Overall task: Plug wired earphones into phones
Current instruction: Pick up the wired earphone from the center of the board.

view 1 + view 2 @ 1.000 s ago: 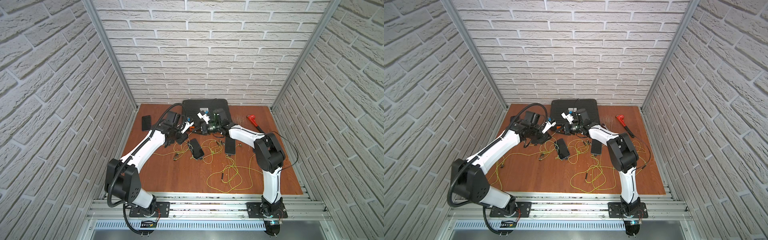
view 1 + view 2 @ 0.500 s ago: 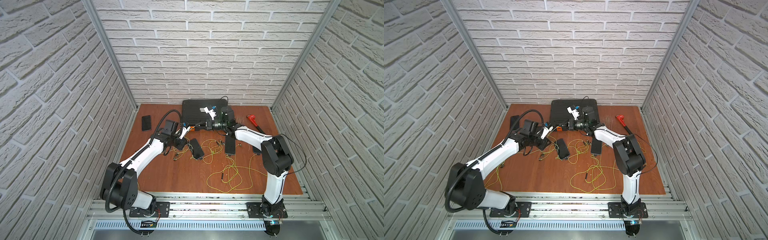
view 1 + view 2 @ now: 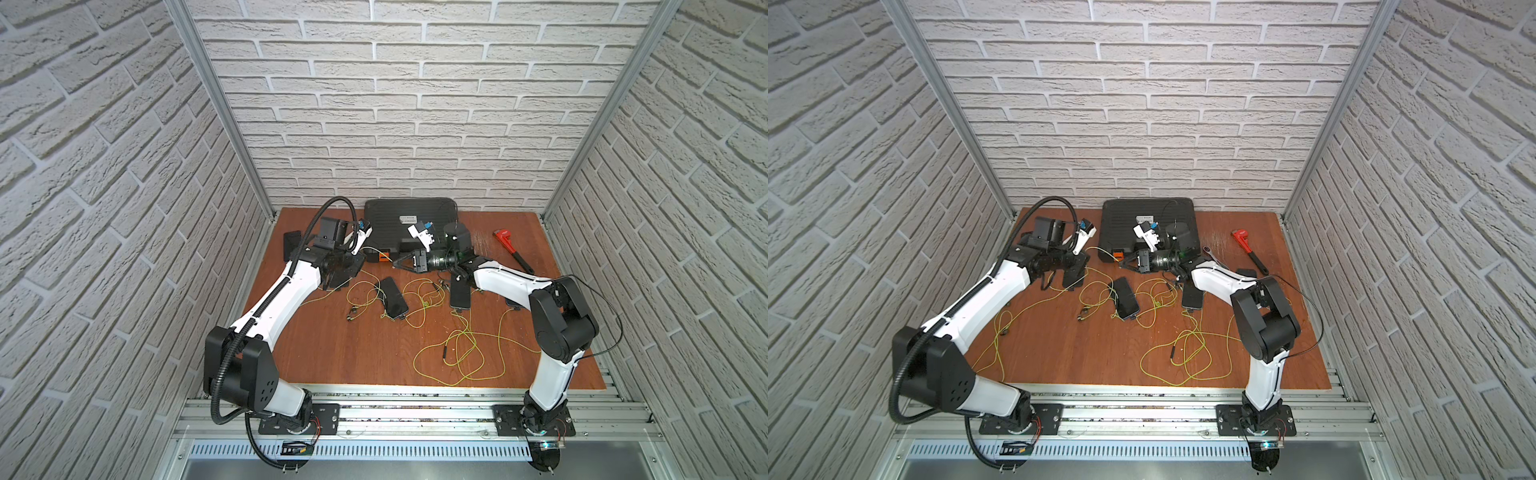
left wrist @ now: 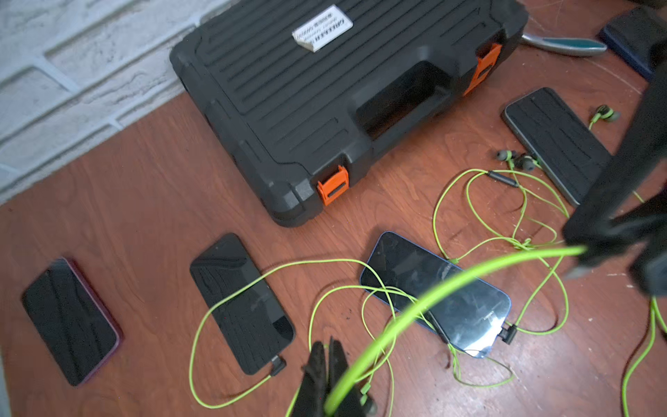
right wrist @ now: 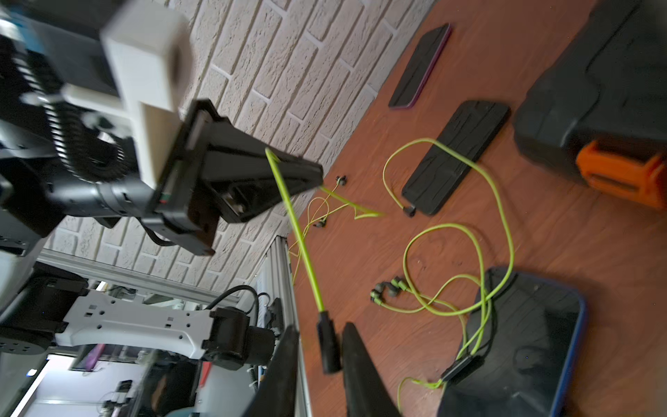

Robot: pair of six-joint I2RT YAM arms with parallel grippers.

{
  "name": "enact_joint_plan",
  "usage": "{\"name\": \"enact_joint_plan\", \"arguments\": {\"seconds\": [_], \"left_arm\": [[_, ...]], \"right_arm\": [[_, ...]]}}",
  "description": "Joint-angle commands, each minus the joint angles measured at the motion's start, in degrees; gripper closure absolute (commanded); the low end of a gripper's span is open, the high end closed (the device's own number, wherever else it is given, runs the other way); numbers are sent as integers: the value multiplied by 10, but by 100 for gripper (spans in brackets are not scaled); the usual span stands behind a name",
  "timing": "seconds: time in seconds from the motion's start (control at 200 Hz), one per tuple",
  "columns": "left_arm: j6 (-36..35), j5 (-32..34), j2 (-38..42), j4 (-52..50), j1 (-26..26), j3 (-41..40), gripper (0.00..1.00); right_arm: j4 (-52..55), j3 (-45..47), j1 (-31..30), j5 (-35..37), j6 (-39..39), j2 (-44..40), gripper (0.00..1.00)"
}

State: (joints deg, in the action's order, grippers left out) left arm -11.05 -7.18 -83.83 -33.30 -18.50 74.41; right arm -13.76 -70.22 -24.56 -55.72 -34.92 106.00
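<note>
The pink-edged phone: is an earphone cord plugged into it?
No: in the left wrist view the pink-edged phone lies bare, and the nearest green cord ends at the neighbouring phone.

The white label (image 4: 322,28) on the black case (image 4: 274,108) carries printed lines (too blurred to read)

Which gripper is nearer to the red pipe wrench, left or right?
Right. The right gripper hovers by the orange latch of the black case, some way from the red pipe wrench. The left gripper, shut on a green earphone cord, is farther, toward the opposite wall.
</note>
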Motion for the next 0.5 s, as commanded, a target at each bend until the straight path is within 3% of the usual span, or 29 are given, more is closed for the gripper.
{"name": "enact_joint_plan", "arguments": {"seconds": [0.0,0.105,0.165,0.355,0.495], "left_arm": [[-99,2,11,-114,-5,45,100],[-149,2,-5,-187,-10,78,100],[-177,5,-15,-221,-13,90,100],[-261,1,-25,-277,-29,85,100],[-284,-18,-27,-294,-34,90,100]], "right_arm": [[116,-5,0,-24,145,-55,44],[344,-63,7,-4,325,-67,41],[417,-80,19,0,390,-71,42],[504,-112,46,15,511,-69,51],[505,-132,39,16,552,-57,59]]}}
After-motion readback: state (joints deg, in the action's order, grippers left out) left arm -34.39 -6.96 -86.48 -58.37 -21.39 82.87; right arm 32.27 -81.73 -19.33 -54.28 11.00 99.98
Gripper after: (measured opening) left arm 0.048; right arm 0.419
